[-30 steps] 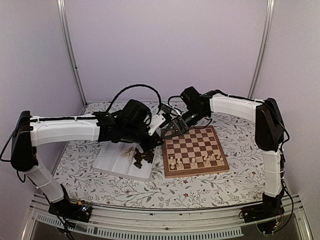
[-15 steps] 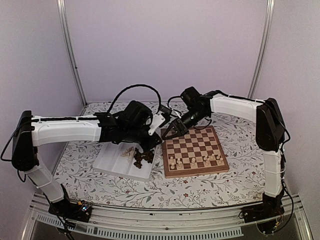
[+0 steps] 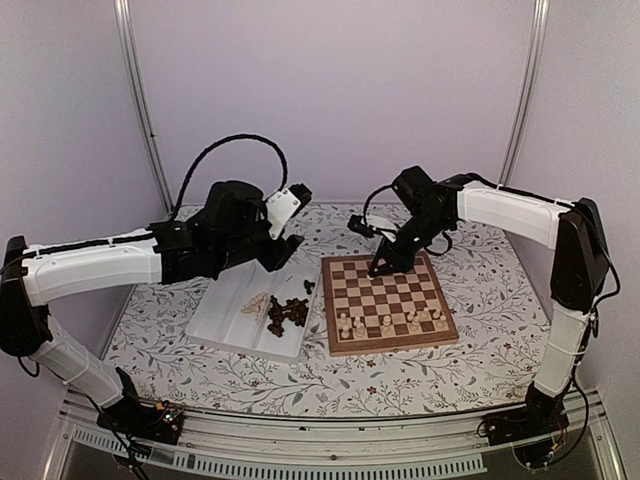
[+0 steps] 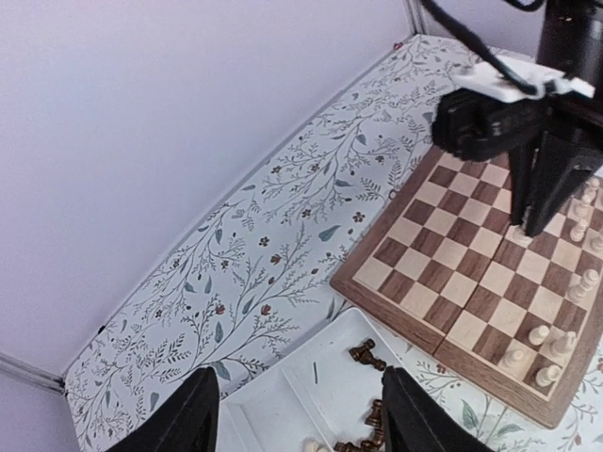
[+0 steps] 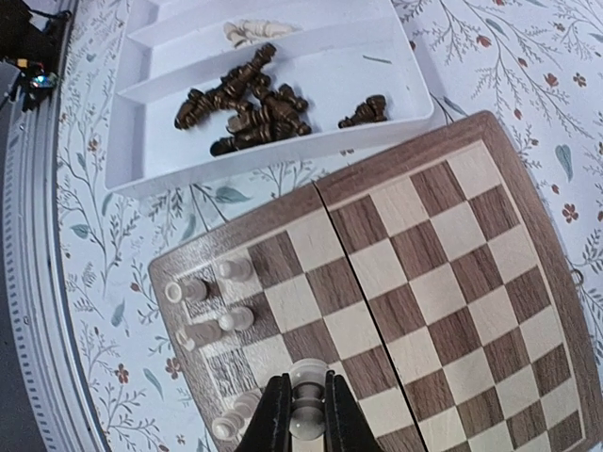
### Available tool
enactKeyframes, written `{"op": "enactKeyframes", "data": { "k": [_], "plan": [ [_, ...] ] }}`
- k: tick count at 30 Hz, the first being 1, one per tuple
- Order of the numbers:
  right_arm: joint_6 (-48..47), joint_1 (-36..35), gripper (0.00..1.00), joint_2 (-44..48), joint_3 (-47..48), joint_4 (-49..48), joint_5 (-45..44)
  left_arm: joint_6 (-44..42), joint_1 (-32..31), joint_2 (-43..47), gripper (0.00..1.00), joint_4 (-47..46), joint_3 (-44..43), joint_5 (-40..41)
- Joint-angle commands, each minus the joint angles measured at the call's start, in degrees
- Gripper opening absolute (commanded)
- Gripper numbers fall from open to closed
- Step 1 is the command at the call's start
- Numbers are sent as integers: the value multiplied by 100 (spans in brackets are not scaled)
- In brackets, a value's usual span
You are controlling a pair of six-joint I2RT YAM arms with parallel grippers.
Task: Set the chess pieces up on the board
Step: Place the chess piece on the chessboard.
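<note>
The right end effector (image 5: 303, 426) is closed on a pale cream piece (image 5: 303, 395), pinched upright between its two dark fingers. The bottom edge of the wrist view shows the fingertips and the piece between them, but its kind is hard to make out, and so is whether it touches the wood. It hangs over the board (image 5: 443, 282), which lies flat on the floral counter (image 3: 480, 260). Other cream pieces (image 3: 386, 322) stand along the board's near rows. They are too small in the overhead view to tell apart.

The left end effector (image 4: 301, 419) stands partly open with nothing between its fingers (image 4: 198, 419), whose tips show at the bottom of the frame. It hovers over the white tray (image 4: 273, 400) just left of the board. In one compartment lies a heap of dark brown pieces (image 5: 250, 104), tumbled over one another. A few cream ones (image 5: 250, 31) lie in the next. Part of the tray is hidden under the left arm from above.
</note>
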State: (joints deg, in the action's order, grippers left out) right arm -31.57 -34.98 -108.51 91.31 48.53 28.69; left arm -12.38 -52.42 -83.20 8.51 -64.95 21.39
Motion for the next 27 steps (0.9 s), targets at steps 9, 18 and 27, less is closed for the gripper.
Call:
{"op": "enactKeyframes", "data": {
  "k": [9,18,27],
  "plan": [
    [-762,-71,6,25,-83,1205,-1163,-37,727,436,61,-978,879,258],
    [-738,-350,8,-122,-418,1126,-1480,12,813,500,63,-1126,1002,447],
    [-720,-373,9,-178,-752,959,-1527,42,816,428,63,-1048,958,398]
  ]
}}
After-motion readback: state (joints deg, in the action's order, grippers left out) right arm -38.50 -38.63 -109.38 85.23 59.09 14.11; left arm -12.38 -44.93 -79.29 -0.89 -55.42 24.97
